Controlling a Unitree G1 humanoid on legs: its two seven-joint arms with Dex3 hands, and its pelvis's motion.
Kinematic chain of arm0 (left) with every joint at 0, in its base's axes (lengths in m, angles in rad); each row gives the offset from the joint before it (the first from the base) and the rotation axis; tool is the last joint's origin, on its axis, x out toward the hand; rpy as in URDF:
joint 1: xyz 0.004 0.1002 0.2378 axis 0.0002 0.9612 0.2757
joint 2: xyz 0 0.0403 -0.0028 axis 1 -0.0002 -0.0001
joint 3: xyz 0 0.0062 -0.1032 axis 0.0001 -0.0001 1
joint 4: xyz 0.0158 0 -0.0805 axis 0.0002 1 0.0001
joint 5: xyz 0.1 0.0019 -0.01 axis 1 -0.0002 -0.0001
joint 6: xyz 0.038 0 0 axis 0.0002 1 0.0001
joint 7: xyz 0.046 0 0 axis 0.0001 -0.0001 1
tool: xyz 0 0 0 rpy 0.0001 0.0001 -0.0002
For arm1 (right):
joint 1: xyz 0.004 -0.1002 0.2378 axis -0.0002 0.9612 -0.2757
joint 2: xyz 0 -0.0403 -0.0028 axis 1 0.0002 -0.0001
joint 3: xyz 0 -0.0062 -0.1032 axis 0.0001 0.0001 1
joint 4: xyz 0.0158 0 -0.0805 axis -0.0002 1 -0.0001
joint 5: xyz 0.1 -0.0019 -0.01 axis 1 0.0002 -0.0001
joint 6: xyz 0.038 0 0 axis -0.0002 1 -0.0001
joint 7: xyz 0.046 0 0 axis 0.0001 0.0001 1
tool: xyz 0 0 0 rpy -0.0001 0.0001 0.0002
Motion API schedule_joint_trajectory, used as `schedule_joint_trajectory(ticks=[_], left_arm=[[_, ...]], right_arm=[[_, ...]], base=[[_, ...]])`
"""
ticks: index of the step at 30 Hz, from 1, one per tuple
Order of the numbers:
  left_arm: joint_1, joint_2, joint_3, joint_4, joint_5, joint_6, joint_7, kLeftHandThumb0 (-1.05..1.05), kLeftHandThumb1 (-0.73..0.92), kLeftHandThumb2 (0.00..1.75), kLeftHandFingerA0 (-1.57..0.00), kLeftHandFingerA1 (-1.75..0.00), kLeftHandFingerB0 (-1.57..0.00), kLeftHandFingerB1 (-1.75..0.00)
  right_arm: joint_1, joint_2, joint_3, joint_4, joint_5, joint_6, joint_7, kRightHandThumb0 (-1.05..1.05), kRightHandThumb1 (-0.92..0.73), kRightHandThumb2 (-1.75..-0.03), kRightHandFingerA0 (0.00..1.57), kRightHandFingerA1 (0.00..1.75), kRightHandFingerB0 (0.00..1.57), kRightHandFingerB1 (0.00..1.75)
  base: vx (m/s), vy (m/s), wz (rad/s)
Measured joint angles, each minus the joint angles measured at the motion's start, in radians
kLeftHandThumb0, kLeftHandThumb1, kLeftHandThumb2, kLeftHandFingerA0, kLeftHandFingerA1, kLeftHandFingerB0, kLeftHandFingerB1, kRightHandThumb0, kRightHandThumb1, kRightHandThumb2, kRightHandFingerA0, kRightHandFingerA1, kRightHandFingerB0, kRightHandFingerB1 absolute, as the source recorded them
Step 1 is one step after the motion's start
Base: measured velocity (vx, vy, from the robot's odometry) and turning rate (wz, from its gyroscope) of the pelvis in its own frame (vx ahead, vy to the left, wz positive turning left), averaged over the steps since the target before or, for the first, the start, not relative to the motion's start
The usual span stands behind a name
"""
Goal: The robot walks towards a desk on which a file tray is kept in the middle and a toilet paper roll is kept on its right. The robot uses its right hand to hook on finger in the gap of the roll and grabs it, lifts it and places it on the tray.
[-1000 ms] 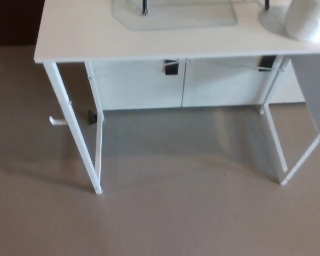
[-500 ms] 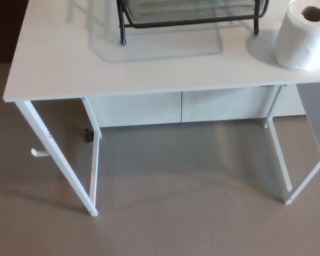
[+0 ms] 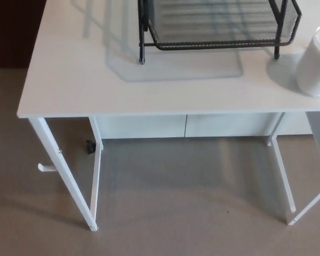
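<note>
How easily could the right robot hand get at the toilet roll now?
Probably, though no robot hand is in view. The toilet paper roll stands near the front edge of the desk, right of the file tray, nothing in front of it.

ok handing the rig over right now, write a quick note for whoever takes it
Hands: neither the left nor the right is in view.
Things: the wire tray stands mid-desk, with nothing showing in it. The toilet roll stands upright on the desk to the tray's right, partly cut off by the picture edge.
Done: the robot is facing the desk.
Left: hook the roll with the right hand, lift it and set it in the tray.
</note>
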Motion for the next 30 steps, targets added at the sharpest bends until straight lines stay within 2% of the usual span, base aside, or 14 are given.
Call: schedule_joint_trajectory(ticks=[1,4,6,7,10,14,15,19,20,21,23,25,26,30], left_arm=[[0.001,0.000,-0.002,0.000,0.001,0.000,0.001,-1.05,0.92,0.70,-0.23,-0.88,-0.06,-0.71],[0.002,-0.003,-0.004,0.004,0.001,0.000,0.003,-1.05,0.92,0.71,-0.25,-0.88,-0.07,-0.71],[0.001,-0.008,-0.011,0.005,0.003,0.000,0.003,-1.05,0.92,0.69,-0.26,-0.91,-0.12,-0.74],[0.001,-0.008,-0.016,0.005,0.005,0.000,0.005,-1.00,0.70,1.25,-0.39,-0.83,-0.07,-0.63],[0.000,-0.008,-0.021,-0.004,0.005,0.000,0.007,-1.00,0.70,1.25,-0.39,-0.83,-0.06,-0.63],[-0.001,-0.008,-0.021,-0.005,0.005,0.000,0.007,-1.04,0.70,1.25,-0.44,-0.86,-0.05,-0.62],[-0.001,-0.008,-0.022,-0.004,0.005,0.000,0.007,-1.05,0.92,0.70,-0.29,-0.92,-0.09,-0.75],[-0.007,-0.011,-0.026,0.002,0.007,0.000,0.011,-1.05,0.92,0.68,-0.30,-0.91,-0.20,-0.74],[-0.010,-0.005,-0.026,-0.002,0.006,0.000,0.012,-0.98,0.65,1.21,-0.39,-0.82,-0.13,-0.65],[-0.014,0.001,-0.024,-0.005,0.006,0.000,0.014,-1.05,0.65,1.09,-0.31,-0.80,-0.15,-0.68],[-0.016,0.005,-0.024,-0.005,0.006,0.000,0.015,-0.98,0.65,1.21,-0.39,-0.82,-0.12,-0.65],[-0.015,0.005,-0.023,-0.004,0.006,0.001,0.016,-1.05,0.90,0.69,-0.29,-0.89,-0.14,-0.72],[-0.017,0.005,-0.022,-0.003,0.005,0.001,0.016,-1.05,0.92,0.69,-0.29,-0.89,-0.15,-0.71],[-0.024,0.007,-0.022,-0.002,0.005,0.001,0.016,-1.05,0.65,1.11,-0.33,-0.81,-0.13,-0.68]], right_arm=[[0.000,0.000,-0.009,-0.001,0.005,0.001,0.003,-0.73,-0.53,-0.84,0.15,0.45,0.10,0.38],[-0.001,0.009,-0.010,-0.002,0.004,-0.001,0.001,-0.73,-0.64,-0.59,0.19,0.33,0.17,0.27],[-0.002,-0.001,-0.012,-0.003,0.004,-0.003,-0.004,-0.38,-0.37,-0.98,0.00,0.50,0.00,0.48],[-0.002,-0.003,-0.010,-0.003,0.003,-0.003,-0.007,-0.36,-0.42,-0.99,0.01,0.50,0.00,0.48],[-0.007,-0.007,-0.001,-0.004,-0.001,0.000,-0.013,-0.70,-0.68,-0.60,0.19,0.31,0.16,0.26],[-0.013,-0.012,0.011,-0.002,-0.005,0.005,-0.013,-0.37,-0.38,-0.98,0.01,0.49,0.00,0.48],[-0.014,-0.013,0.016,-0.002,-0.007,0.005,-0.014,-0.74,-0.55,-0.85,0.15,0.44,0.08,0.37],[-0.018,-0.011,0.010,0.012,-0.002,0.005,-0.012,-0.73,-0.54,-0.86,0.18,0.44,0.10,0.38],[-0.019,-0.008,0.010,0.015,-0.002,0.004,-0.013,-0.74,-0.56,-0.87,0.17,0.44,0.10,0.38],[-0.022,-0.008,0.011,0.014,-0.002,0.004,-0.014,-0.36,-0.45,-1.01,0.01,0.49,0.00,0.48],[-0.024,-0.008,0.007,0.013,0.002,0.003,-0.007,-0.70,-0.56,-0.84,0.15,0.43,0.08,0.38],[-0.026,-0.008,0.006,0.014,0.004,0.003,-0.003,-0.71,-0.55,-0.84,0.16,0.43,0.10,0.38],[-0.027,-0.008,0.006,0.013,0.004,0.004,-0.003,-0.35,-0.44,-1.00,0.01,0.49,0.00,0.48],[-0.044,-0.009,0.024,0.036,-0.004,0.003,-0.007,-0.73,-0.57,-0.88,0.17,0.45,0.09,0.39]], base=[[0.03,-0.213,0.05],[-0.01,-0.278,0.04],[0.02,-0.223,0.00],[0.04,-0.151,-0.07],[0.01,-0.031,-0.01],[0.02,0.005,-0.02],[0.00,0.000,0.00],[0.15,0.108,0.06],[0.20,0.080,-0.51],[0.19,0.084,0.07],[0.14,0.057,0.00],[0.08,0.026,0.09],[0.07,-0.021,0.10],[0.07,-0.044,0.09]])
